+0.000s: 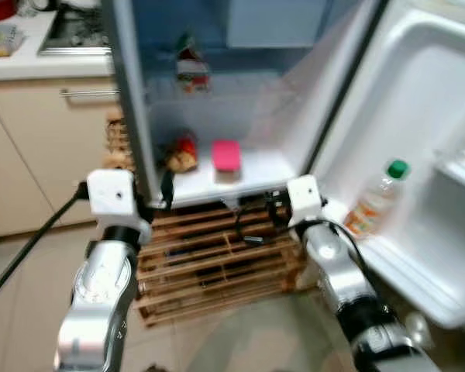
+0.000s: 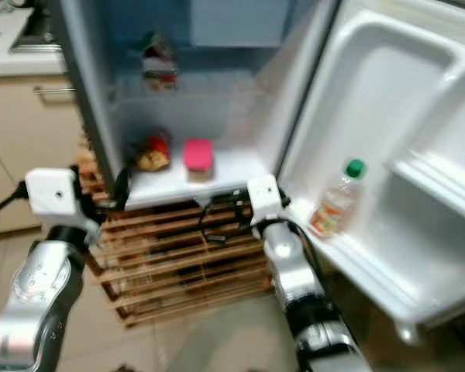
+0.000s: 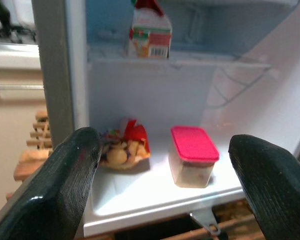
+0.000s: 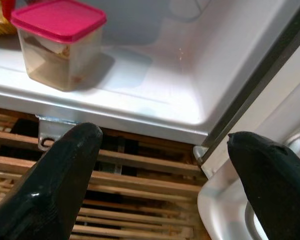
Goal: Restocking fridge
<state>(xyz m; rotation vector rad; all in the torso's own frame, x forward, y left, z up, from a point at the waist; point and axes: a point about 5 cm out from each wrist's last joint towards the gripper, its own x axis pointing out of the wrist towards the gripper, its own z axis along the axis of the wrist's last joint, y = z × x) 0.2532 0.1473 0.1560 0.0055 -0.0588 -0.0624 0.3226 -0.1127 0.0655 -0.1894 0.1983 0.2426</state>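
The fridge (image 1: 240, 174) stands open, its door (image 1: 418, 116) swung out to the right. A pink-lidded container (image 3: 192, 155) and a bag of snacks (image 3: 122, 150) sit on the white bottom shelf. A carton (image 3: 150, 30) stands on the shelf above. A green-capped bottle (image 1: 376, 200) rests in the door's lower rack. My left gripper (image 3: 165, 150) is open and empty, held in front of the bottom shelf and facing the container. My right gripper (image 4: 165, 145) is open and empty too, low at the shelf's front right corner by the door hinge.
A wooden slatted pallet (image 1: 217, 263) lies under the fridge, right below both grippers. To the left are beige cabinets (image 1: 54, 139) and a counter with a stove (image 1: 70, 31). Tiled floor (image 1: 248, 341) lies between my arms.
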